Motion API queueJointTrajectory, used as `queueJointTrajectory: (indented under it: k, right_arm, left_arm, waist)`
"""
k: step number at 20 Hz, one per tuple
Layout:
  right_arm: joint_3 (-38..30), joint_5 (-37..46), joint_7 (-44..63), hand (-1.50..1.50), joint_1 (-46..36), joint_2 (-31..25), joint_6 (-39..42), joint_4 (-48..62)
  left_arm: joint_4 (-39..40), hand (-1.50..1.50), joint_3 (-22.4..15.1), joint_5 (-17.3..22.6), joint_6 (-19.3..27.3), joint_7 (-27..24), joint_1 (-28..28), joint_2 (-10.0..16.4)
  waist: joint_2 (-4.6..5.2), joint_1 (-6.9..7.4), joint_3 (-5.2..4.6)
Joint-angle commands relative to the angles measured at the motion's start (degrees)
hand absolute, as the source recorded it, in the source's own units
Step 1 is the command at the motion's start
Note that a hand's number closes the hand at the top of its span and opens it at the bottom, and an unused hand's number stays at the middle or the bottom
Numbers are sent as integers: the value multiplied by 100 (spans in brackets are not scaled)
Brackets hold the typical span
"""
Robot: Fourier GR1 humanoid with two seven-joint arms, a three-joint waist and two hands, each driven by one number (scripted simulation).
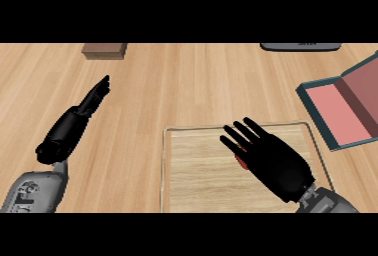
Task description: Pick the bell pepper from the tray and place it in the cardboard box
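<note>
My right hand (272, 160) hovers over the wooden tray (192, 170), palm down with its fingers straight and spread. A sliver of the red bell pepper (240, 161) peeks out at the hand's left edge; the hand hides the rest. The box (347, 107) with teal walls and a pink inside stands open at the right, beside the tray's far right corner. My left hand (92, 100) rests open over the counter at the left, edge-on, fingers pointing away.
A small brown block (104, 50) sits at the counter's far edge on the left. A dark grey object (300, 46) shows partly at the far edge on the right. The tray's raised rim (164, 165) runs along its left side.
</note>
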Motion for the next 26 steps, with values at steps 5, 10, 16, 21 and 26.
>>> queueJointTrajectory:
  k: [5,10,16,21,26]
  right_arm:
    - [-341,385,-392,-150,-363,424,-747,1461]
    - [-235,573,-629,-150,-106,437,-468,1133]
    - [-152,717,-1287,150,-321,506,-1588,1567]
    - [-777,530,-912,150,-691,1029,-1540,1971]
    - [-2668,-131,1102,150,-917,1977,-784,2727]
  left_arm:
    - [90,0,131,-42,-102,-8,-138,-89]
    - [-141,0,163,-50,-150,309,-85,-185]
    - [-626,0,47,-112,-187,361,221,-218]
    - [-443,0,334,87,-394,384,-108,0]
    - [-371,0,217,-37,-285,159,-59,-99]
  waist:
    - [10,16,1]
    - [1,5,1]
    - [-1,33,3]
    - [17,65,3]
    - [197,179,13]
